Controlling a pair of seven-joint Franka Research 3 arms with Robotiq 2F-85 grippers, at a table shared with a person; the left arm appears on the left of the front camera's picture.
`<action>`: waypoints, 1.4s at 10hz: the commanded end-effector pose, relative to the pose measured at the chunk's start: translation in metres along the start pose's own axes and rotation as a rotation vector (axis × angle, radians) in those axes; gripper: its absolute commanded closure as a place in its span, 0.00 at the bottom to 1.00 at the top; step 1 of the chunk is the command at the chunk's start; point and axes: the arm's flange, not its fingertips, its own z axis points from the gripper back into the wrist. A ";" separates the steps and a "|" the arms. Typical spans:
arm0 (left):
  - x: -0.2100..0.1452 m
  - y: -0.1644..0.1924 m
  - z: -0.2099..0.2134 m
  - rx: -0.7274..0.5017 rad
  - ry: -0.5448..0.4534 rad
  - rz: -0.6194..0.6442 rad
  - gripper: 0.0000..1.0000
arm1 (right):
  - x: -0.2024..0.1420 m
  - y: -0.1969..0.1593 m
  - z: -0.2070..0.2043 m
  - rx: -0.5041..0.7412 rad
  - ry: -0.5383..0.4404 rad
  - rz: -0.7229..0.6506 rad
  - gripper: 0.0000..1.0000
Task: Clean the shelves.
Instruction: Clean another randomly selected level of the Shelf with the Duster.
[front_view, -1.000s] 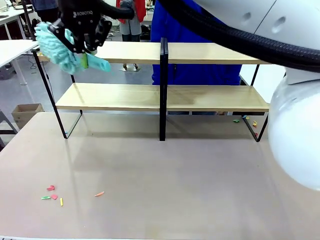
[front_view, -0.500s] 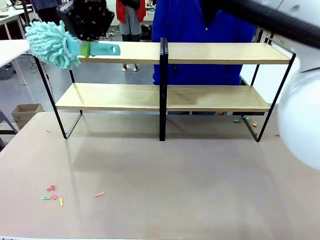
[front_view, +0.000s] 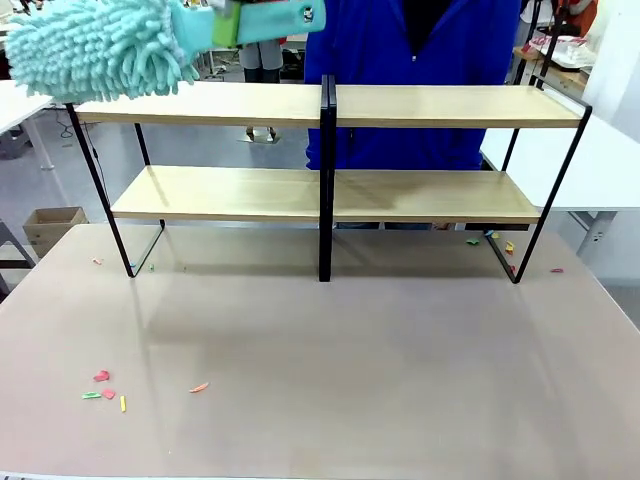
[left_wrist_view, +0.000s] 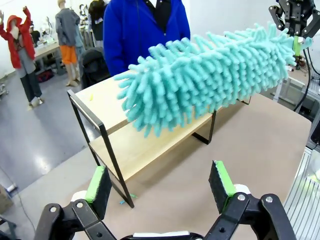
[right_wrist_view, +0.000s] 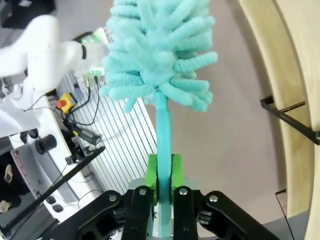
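Note:
The shelves (front_view: 430, 105) stand across the far side of the beige table: two light-wood boards in a black frame, also in the left wrist view (left_wrist_view: 135, 147) and along the right wrist view's edge (right_wrist_view: 295, 95). A teal fluffy duster (front_view: 100, 45) hangs level above the upper board's left end. My right gripper (right_wrist_view: 162, 175) is shut on the duster's handle (right_wrist_view: 161, 127), with the duster head (right_wrist_view: 157, 55) pointing away from it. My left gripper (left_wrist_view: 157, 182) stands open and holds nothing, high over the table beyond the rack's end, with the duster (left_wrist_view: 205, 75) in front of it.
A person in a blue jacket (front_view: 410, 45) stands behind the rack. Small coloured scraps (front_view: 105, 385) lie on the tabletop (front_view: 350, 350) at front left, and more scraps (front_view: 497, 240) by the rack's right foot. A cardboard box (front_view: 55, 225) sits on the floor at left.
The right arm has swung up and out of the front view, carrying the duster higher and closer to the camera. The duster now lies level.

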 end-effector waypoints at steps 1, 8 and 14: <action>0.000 0.000 0.000 0.000 0.009 -0.006 0.00 | -0.003 -0.018 0.007 0.055 -0.017 0.021 0.88; 0.000 0.000 0.000 0.000 0.009 -0.006 0.00 | -0.214 -0.064 0.062 0.034 -0.065 -0.150 0.88; 0.000 0.000 0.000 0.000 0.009 -0.006 0.00 | -0.445 -0.092 0.024 0.079 -0.394 -0.408 0.88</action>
